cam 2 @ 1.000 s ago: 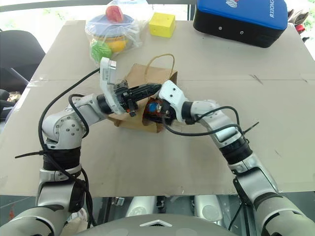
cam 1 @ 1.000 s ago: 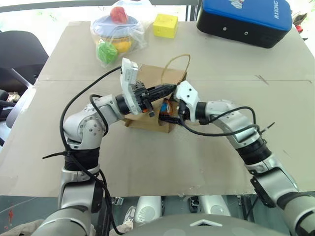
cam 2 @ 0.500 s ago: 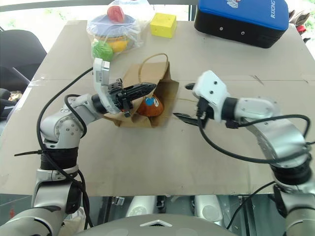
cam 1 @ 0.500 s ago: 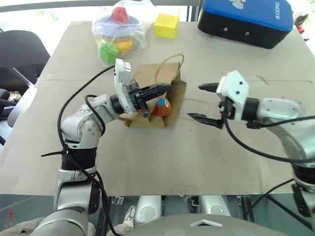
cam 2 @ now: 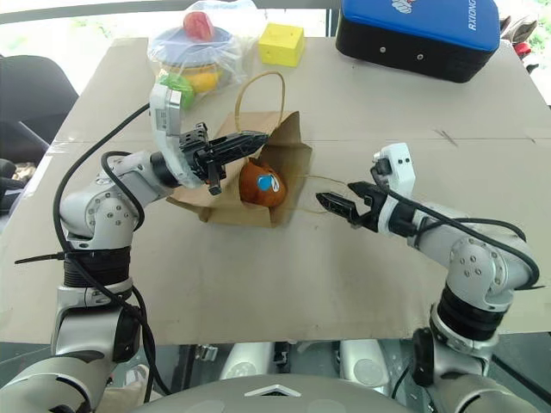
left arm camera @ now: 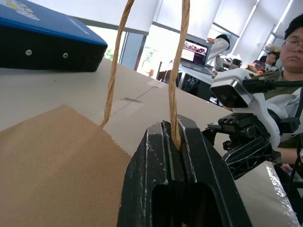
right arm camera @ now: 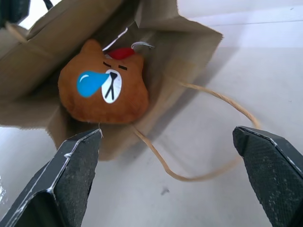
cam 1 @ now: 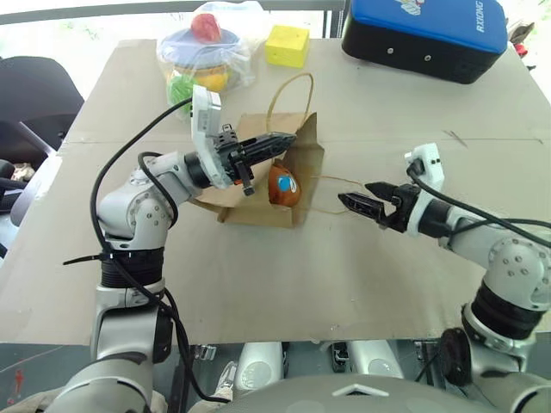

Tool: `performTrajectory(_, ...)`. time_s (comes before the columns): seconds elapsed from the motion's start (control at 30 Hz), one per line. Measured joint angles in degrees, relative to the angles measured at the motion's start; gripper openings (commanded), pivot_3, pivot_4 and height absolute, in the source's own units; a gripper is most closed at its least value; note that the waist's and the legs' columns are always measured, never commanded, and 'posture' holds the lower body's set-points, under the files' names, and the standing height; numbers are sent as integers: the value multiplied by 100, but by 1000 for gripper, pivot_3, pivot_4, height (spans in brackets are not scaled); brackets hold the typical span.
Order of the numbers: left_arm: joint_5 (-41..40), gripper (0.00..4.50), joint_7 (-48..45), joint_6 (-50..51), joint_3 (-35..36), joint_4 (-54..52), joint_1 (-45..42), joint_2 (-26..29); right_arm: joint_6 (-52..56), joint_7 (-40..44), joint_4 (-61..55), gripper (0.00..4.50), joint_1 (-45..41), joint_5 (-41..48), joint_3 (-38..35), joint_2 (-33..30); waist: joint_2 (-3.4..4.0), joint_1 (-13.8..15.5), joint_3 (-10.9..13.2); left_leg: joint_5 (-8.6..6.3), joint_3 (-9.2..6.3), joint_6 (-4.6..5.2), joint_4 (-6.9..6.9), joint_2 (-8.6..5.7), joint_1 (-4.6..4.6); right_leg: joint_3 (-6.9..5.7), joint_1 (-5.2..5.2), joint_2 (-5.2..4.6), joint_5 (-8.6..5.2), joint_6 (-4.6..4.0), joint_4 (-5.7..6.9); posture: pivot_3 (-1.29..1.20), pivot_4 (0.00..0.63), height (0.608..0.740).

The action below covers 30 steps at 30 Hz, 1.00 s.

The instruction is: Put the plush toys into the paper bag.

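The brown paper bag [cam 1: 307, 168] lies on its side on the table, mouth toward my right arm. My left gripper [cam 1: 288, 139] is shut on the bag's upper cord handle [left arm camera: 176, 85] and holds the mouth up. The round brown bear head with a blue tear [right arm camera: 104, 90] sits just inside the mouth. A small red scrap [right arm camera: 122, 52] pokes up behind it; I cannot tell what it belongs to. My right gripper [cam 1: 355, 194] hovers open to the right of the bag, pointing at the mouth, with nothing between its fingers. The second handle [right arm camera: 208, 137] lies slack on the table.
A clear bag of colourful plastic toys [cam 1: 202, 60] and a yellow cube [cam 1: 287, 45] stand behind the paper bag. A blue-and-black case [cam 1: 426, 34] sits at the far right. A black chair [cam 1: 34, 95] is off the left edge. A person [left arm camera: 293, 42] sits beyond the table.
My right gripper has pulled out of the bag mouth to the right, open, leaving the bear head inside. The left gripper keeps its hold on the handle.
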Motion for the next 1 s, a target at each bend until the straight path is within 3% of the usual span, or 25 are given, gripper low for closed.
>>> performTrajectory(0.4, -143, 0, 115, 84, 223, -164, 206, 103, 169, -265, 228, 4404, 176, -170, 172, -225, 0, -31, 0, 0, -5, 1, -2, -6, 1, 3, -1, 0, 0, 0, 3, 0, 150, 729)
performTrajectory(0.47, -162, 0, 137, 85, 251, -206, 214, 122, 117, -296, 384, 3803, 100, -180, 215, -45, 0, -30, 0, 0, -4, 1, -2, -7, 0, 4, -1, -1, 0, 0, 2, 0, 150, 729)
performTrajectory(0.5, -165, 0, 139, 85, 253, -214, 215, 124, 94, -304, 407, 3101, 85, -183, 216, -22, 0, -30, 0, 0, -4, 1, -2, -7, 0, 4, -1, -1, 0, 0, 2, 0, 150, 729)
performTrajectory(0.57, -197, 0, 155, 85, 270, -233, 243, 140, -30, -317, 487, 2718, 9, -185, 222, 84, 0, -22, 0, 0, -6, 1, -2, -8, 0, 2, -1, -1, 0, 0, 1, 0, 150, 729)
performTrajectory(0.63, -210, 0, 232, 109, 279, -326, 301, 138, -440, -310, 765, 1673, -76, -159, 191, 424, 0, -29, 0, 0, -6, 1, -3, -8, 0, 3, -2, -1, 0, 0, 3, 0, 150, 729)
performTrajectory(0.67, -213, 0, 238, 114, 278, -345, 301, 137, -473, -308, 791, 1558, -101, -147, 189, 448, 0, -28, 0, 0, -7, 1, -3, -8, 0, 3, -2, -1, 0, 0, 3, 0, 150, 729)
performTrajectory(0.7, -224, 0, 253, 125, 279, -380, 302, 137, -531, -287, 827, 891, -169, -76, 154, 460, 0, -25, 0, 0, -6, 1, -3, -8, 0, 3, -2, -1, 0, 0, 2, 0, 150, 729)
performTrajectory(0.77, -267, 0, 263, 143, 282, -395, 305, 134, -593, -218, 817, 151, -252, 46, 68, 451, 0, -23, 0, 0, -6, 1, -3, -8, -1, 2, -1, -2, 0, 0, 1, 0, 150, 729)
performTrajectory(1.0, -827, 0, 788, 365, 576, -297, 10, -389, -568, -180, 518, 151, -1142, 1707, -1189, 820, 1, -13, 1, -1, -13, 1, -3, -8, -3, -4, -1, -7, 0, 0, 3, 0, 150, 729)
